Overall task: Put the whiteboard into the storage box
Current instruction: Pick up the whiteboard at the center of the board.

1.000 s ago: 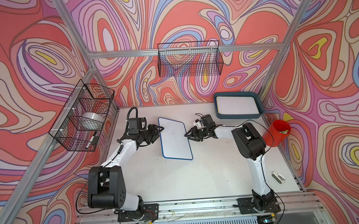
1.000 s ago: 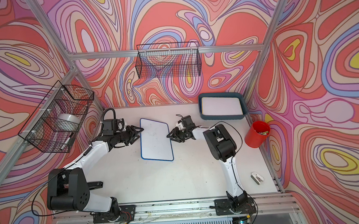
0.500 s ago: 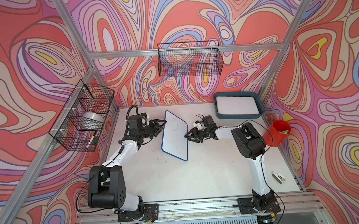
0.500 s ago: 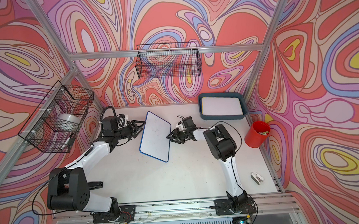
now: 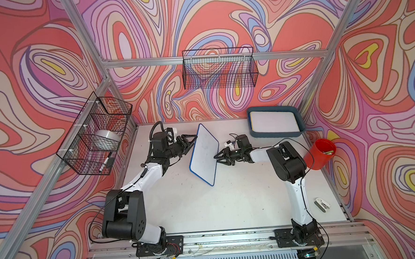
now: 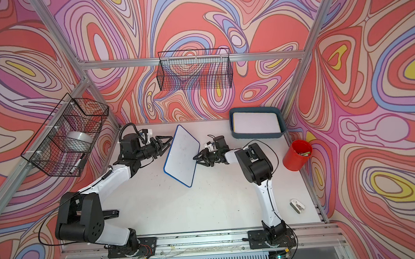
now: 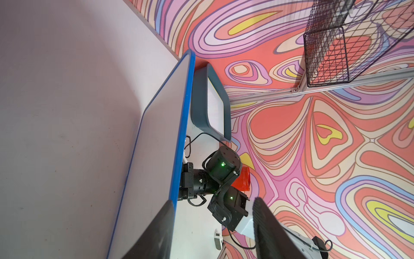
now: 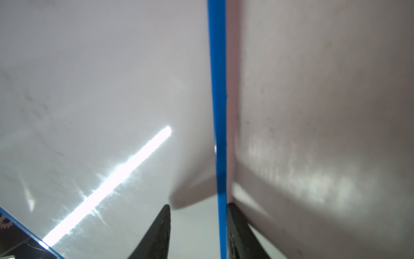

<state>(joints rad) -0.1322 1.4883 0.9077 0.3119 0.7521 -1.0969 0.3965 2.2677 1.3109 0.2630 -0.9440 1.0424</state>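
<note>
The whiteboard (image 5: 204, 154) (image 6: 181, 155), white with a blue rim, stands tilted at mid-table, its left long edge raised. My left gripper (image 5: 192, 142) (image 6: 167, 145) is open at that raised edge; in the left wrist view one finger (image 7: 156, 235) lies against the board (image 7: 156, 134). My right gripper (image 5: 216, 157) (image 6: 194, 158) is open and straddles the opposite edge: the board's face (image 8: 100, 89) and blue rim pass between its fingers, close to one finger (image 8: 237, 231). The teal storage box (image 5: 275, 134) (image 6: 258, 135) (image 7: 199, 105) sits at the back right, apart from both grippers.
Another whiteboard (image 5: 273, 121) lies flat inside the storage box. A red bucket (image 5: 321, 153) stands at the right wall. Black wire baskets hang on the back wall (image 5: 219, 68) and the left wall (image 5: 97, 136). A small white and grey object (image 5: 322, 204) lies near the front right.
The whiteboard was tilted less steeply a second ago. My left gripper has risen and tipped its left edge further up; the right gripper has stayed at the opposite edge.
</note>
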